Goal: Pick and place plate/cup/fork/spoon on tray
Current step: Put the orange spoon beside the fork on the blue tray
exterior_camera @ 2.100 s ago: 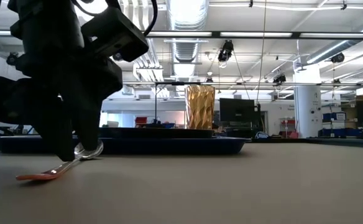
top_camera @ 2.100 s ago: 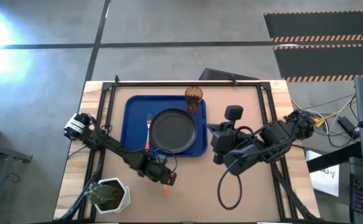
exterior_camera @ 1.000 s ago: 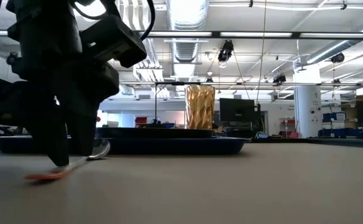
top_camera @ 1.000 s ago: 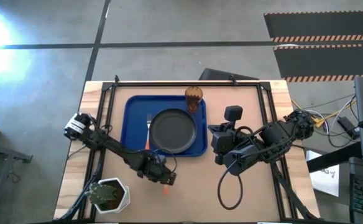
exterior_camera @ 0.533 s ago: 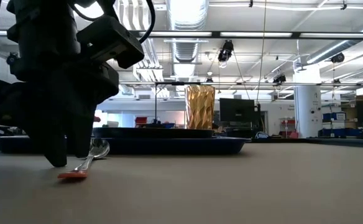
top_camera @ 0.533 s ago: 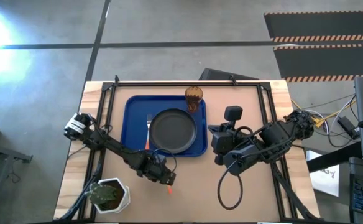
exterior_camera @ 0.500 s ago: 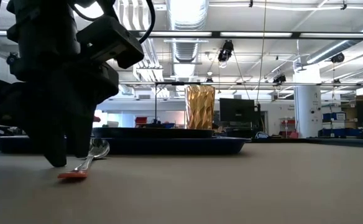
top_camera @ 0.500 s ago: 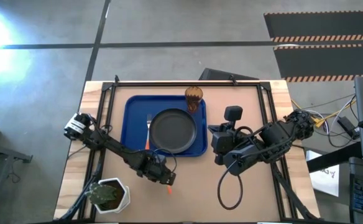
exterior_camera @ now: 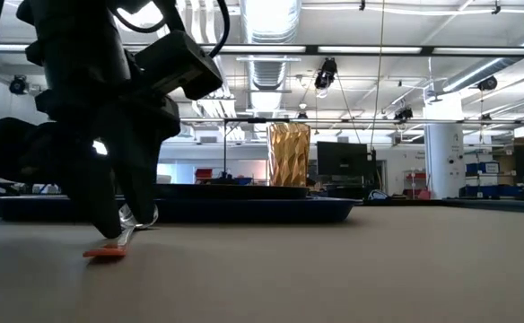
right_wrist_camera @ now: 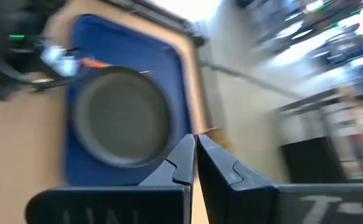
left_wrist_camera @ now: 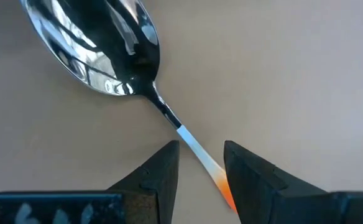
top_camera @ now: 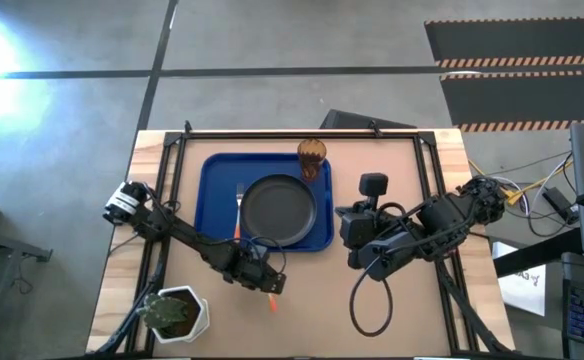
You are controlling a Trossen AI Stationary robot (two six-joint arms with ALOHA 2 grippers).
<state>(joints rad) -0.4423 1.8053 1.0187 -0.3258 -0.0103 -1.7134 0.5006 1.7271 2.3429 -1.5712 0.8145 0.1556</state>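
Observation:
The spoon point(left_wrist_camera: 107, 50) lies flat on the bare table near the front, silver bowl toward the tray, orange handle point(top_camera: 272, 303) toward the near edge. My left gripper point(left_wrist_camera: 200, 147) points down over it, open, one finger on each side of the handle; it also shows in the high view point(top_camera: 262, 284) and the low view point(exterior_camera: 118, 229). On the blue tray point(top_camera: 212, 170) rest the dark plate point(top_camera: 280, 210), the amber cup point(top_camera: 312, 155) at its far right corner, and the fork point(top_camera: 239, 200) left of the plate. My right gripper point(top_camera: 347, 228) is shut and waits right of the tray. My left gripper comes from above, pointing down, its fingers lying across the spoon's handle. The handle's orange part point(left_wrist_camera: 221, 182) runs close along one finger's point(left_wrist_camera: 250, 180) inner side. I cannot tell whether they touch. The spoon lies on the table.
A white pot with a green plant point(top_camera: 177, 312) stands at the table's near left corner, close to my left arm. A black frame rail point(top_camera: 302, 133) runs along the far edge. Bare tabletop lies between the tray's near rim and the front edge.
The spoon has turned about on the table: its handle's free end swung toward the table's right while the bowl stayed near the gripper. My left gripper then shifted a little toward the right edge and stayed low over the handle.

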